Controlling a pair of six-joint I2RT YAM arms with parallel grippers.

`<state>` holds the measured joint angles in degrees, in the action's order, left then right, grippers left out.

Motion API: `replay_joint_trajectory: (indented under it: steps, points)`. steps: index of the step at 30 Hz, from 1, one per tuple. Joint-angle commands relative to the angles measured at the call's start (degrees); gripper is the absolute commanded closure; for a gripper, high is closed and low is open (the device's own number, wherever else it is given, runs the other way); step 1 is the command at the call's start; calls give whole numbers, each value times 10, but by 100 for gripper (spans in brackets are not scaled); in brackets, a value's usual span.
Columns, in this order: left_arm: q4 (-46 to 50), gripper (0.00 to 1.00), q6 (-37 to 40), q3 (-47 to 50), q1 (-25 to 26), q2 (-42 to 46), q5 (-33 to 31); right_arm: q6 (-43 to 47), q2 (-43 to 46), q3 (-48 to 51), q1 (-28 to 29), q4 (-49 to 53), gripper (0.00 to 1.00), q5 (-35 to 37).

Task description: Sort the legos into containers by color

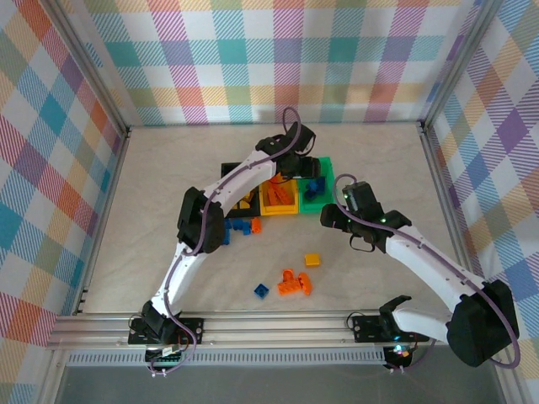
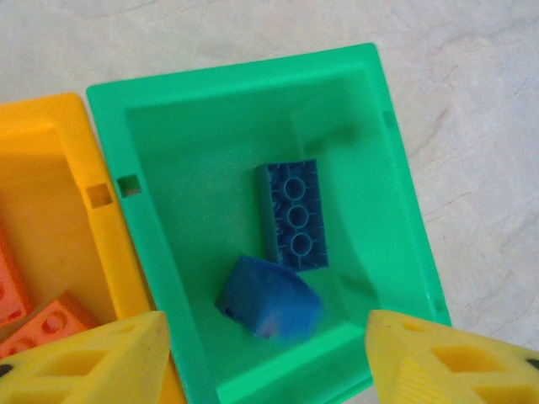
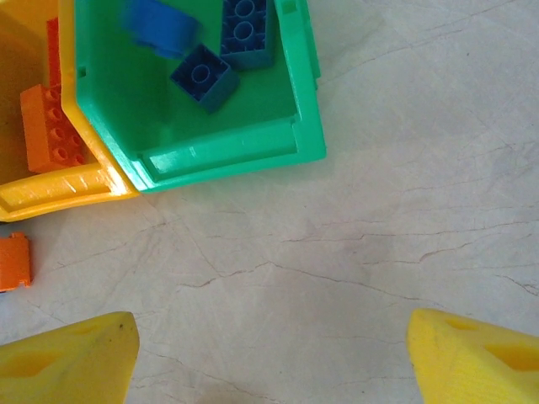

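The three containers stand in a row: a black bin [image 1: 227, 170] mostly under my left arm, a yellow-orange bin [image 1: 280, 207] and a green bin [image 1: 313, 204]. My left gripper [image 1: 296, 168] [image 2: 269, 362] hangs open over the green bin [image 2: 227, 71]. A blurred blue lego [image 2: 269, 299] is loose below its spread fingers, beside a long blue lego [image 2: 293, 212] lying on the bin floor. My right gripper [image 1: 330, 215] [image 3: 269, 353] is open over bare table just in front of the green bin [image 3: 219, 156]. Orange legos [image 3: 50, 126] lie in the yellow-orange bin [image 3: 59, 192].
Loose legos lie on the table in front of the bins: a yellow one [image 1: 312, 259], an orange cluster [image 1: 295, 283], a blue one [image 1: 261, 290], and orange and blue ones [image 1: 241, 227] under my left arm. Checked walls close off the back and sides.
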<state>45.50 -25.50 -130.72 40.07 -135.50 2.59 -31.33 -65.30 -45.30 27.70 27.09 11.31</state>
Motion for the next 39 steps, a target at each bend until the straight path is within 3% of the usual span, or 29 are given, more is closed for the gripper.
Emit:
replay_joint_trajectory:
  steps: [1,5,13,21,27,39]
  points:
    - [34,31,6,-19,2,8,9,-8,6,5,-3,1,17,-7]
    - [6,28,6,59,6,80,10,-4,2,3,-4,-3,17,-12]
    - [-117,17,-19,439,19,335,27,-6,-16,6,-4,-20,17,-22]
    - [-95,12,22,693,122,506,44,-11,-35,4,-3,-34,17,-34]
    - [-78,13,32,774,191,550,31,-15,-45,5,-4,-42,17,-35]
    - [-102,27,20,797,262,485,-29,-8,-42,-2,-4,-32,16,-26]
